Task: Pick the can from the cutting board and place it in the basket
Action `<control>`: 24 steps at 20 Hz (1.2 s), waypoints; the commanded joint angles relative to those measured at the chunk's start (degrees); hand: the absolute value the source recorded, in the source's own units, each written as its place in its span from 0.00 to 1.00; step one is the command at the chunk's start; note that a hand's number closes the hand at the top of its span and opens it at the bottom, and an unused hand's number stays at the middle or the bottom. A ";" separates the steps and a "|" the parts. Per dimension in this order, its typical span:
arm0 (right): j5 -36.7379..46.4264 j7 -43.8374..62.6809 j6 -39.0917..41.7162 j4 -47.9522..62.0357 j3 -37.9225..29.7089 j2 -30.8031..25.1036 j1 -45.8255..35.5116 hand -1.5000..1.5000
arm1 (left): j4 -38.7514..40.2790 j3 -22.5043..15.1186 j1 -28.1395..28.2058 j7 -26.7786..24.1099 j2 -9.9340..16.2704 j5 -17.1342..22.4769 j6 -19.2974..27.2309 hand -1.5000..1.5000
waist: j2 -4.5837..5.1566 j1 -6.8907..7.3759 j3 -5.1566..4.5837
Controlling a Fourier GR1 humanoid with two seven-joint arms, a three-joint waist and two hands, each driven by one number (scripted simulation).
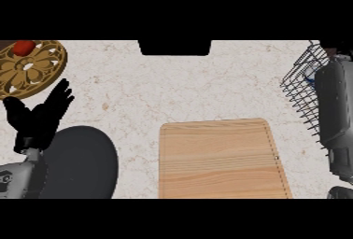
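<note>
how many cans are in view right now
0 plainly seen. The cutting board is bare; one may be hidden behind the right forearm reaching over the wire basket.

open: counter centre, cutting board point(219, 158) top | blocked: right forearm point(338, 112) over basket point(301, 88); left hand point(40, 116)

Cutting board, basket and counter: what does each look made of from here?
The cutting board looks like light wood, matte, with visible grain bands. The basket at the right edge looks like thin dark metal wire, going by its open grid. The counter looks like pale stone or a stone-patterned laminate, with faint beige veining; the look leaves that open.
</note>
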 commanded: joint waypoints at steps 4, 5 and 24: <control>-3.26 1.73 -5.15 -4.90 0.36 -0.05 1.16 0.00 | 1.66 0.84 0.07 -1.05 0.54 0.65 -1.59 0.50 | -0.08 -0.05 -0.03; -3.76 1.74 -8.57 -5.27 -1.37 -1.28 1.80 0.00 | 0.47 0.54 0.19 -1.67 0.06 0.10 -0.70 0.50 | -0.05 0.02 -0.01; -20.75 3.03 7.64 -72.38 5.76 14.95 39.67 0.00 | -0.79 2.83 3.54 -0.30 2.08 0.85 -1.24 0.50 | -1.37 -3.06 -0.03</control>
